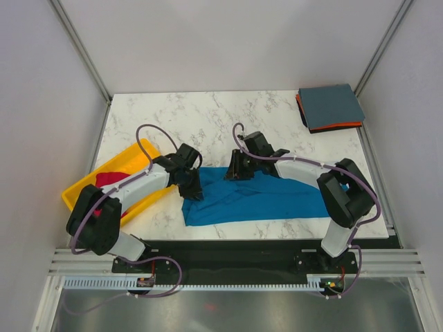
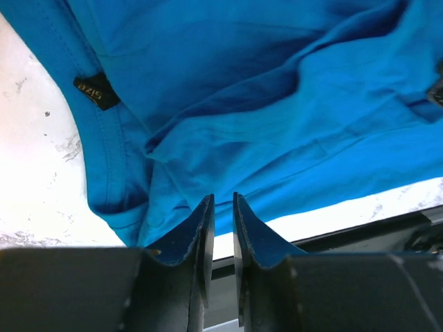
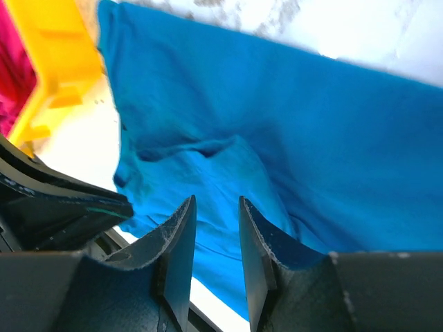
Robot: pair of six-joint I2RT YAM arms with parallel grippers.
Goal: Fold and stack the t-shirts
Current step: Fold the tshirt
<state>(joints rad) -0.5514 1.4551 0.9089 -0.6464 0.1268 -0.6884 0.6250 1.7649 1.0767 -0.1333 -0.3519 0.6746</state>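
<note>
A bright blue t-shirt (image 1: 263, 197) lies rumpled on the marble table near the front edge. My left gripper (image 1: 194, 191) hovers over its left end, jaws a narrow gap apart with nothing between them. The left wrist view shows this gripper (image 2: 221, 197) above the blue cloth (image 2: 277, 104) beside the collar label (image 2: 95, 90). My right gripper (image 1: 234, 169) hangs over the shirt's upper middle edge. The right wrist view has it (image 3: 216, 199) open and empty over the blue cloth (image 3: 311, 138). A magenta-red t-shirt (image 1: 111, 180) lies in the tray. A folded slate grey-blue t-shirt (image 1: 331, 105) rests on an orange one (image 1: 339, 127).
A yellow plastic tray (image 1: 142, 147) stands at the table's left edge, also visible in the right wrist view (image 3: 62, 62). The folded stack sits at the back right corner. Frame posts and white walls bound the table.
</note>
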